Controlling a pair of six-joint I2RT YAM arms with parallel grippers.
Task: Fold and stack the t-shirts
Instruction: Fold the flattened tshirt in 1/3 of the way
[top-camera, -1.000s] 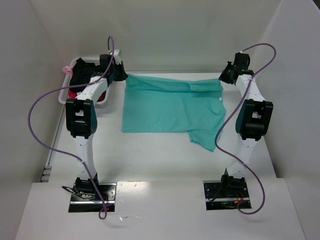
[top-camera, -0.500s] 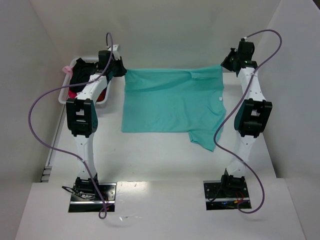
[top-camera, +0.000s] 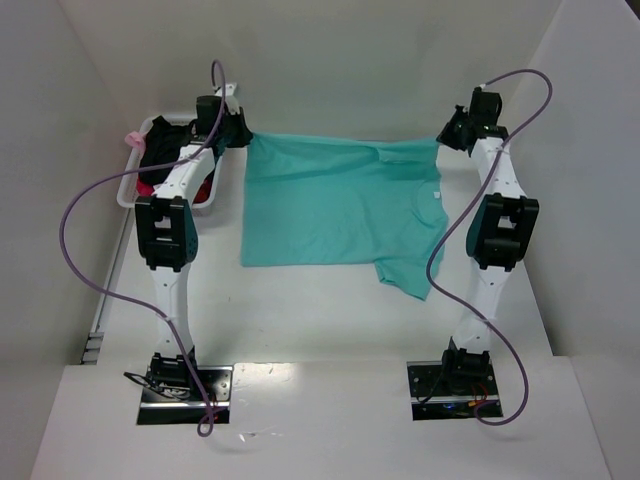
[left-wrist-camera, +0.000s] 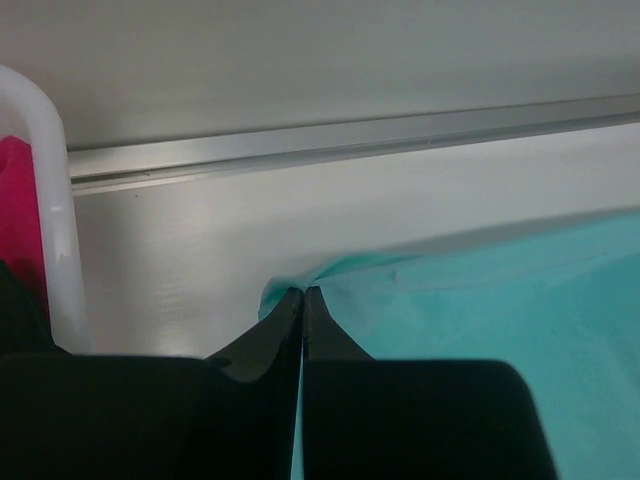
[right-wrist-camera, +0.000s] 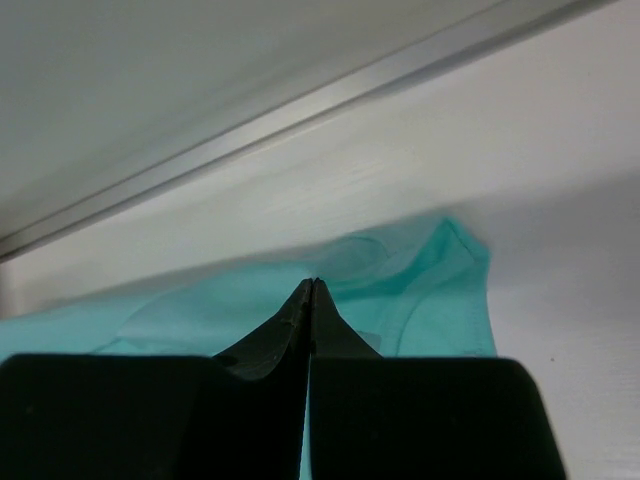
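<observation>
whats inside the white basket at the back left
A black garment and a red garment lie in the basket; the left arm covers part, and anything beneath them is hidden.

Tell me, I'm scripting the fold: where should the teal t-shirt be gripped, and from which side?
Grip the teal t-shirt at its two far corners, coming low from the near side: it lies spread out, so only edges offer a pinch. The left gripper and right gripper are shut there.

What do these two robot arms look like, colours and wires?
The left arm and right arm are slim white tubes with chunky black joint blocks. A purple cable loops along each. The left pincer and right pincer have black pointed fingers.
</observation>
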